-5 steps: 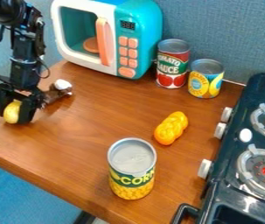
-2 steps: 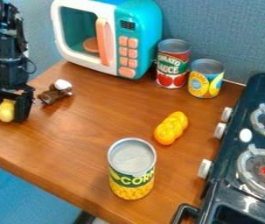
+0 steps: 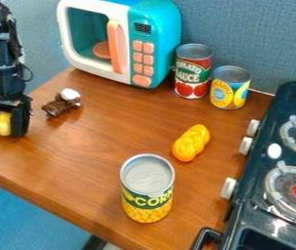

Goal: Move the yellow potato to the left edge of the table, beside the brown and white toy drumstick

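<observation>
Your pincer [image 3: 4, 131], low over the surface [image 3: 98, 141], grips the yellow oval object [image 3: 3, 123] between its two fingers, the long axis roughly upright, in line with them. The brown, white-ended object [image 3: 58, 105] lies near, toward the toy microwave [image 3: 158, 58].

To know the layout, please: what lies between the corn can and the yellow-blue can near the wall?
A yellow-orange braided piece lies between them, as the camera view shows.
</observation>
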Controlling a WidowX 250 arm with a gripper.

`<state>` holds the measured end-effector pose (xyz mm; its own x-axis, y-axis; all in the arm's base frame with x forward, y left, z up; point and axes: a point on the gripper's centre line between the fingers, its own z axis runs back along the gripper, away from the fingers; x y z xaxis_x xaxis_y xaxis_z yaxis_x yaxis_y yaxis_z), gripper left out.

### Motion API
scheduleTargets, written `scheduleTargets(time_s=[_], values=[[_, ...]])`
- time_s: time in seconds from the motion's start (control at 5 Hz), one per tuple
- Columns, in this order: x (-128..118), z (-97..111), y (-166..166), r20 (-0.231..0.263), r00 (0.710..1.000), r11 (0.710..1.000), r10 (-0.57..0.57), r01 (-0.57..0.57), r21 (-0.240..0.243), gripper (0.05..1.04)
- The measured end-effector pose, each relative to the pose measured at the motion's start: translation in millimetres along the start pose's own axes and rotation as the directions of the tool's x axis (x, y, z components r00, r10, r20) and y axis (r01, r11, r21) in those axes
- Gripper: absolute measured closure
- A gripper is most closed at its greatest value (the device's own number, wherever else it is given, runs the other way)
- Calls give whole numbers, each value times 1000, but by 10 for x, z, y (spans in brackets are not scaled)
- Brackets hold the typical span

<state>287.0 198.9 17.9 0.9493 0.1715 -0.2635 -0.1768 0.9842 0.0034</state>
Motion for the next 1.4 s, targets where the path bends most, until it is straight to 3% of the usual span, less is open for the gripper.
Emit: scheduleTargets(time_s=[0.4,0.6,1.0,1.4], values=[[-48,91,-129,50,998,998,-23,25,-56,83],[-56,195,-133,77,997,999,-6,10,-53,83],[-205,655,-136,195,981,1000,14,-18,19,83],[-525,967,-713,298,946,992,-127,120,42,83]])
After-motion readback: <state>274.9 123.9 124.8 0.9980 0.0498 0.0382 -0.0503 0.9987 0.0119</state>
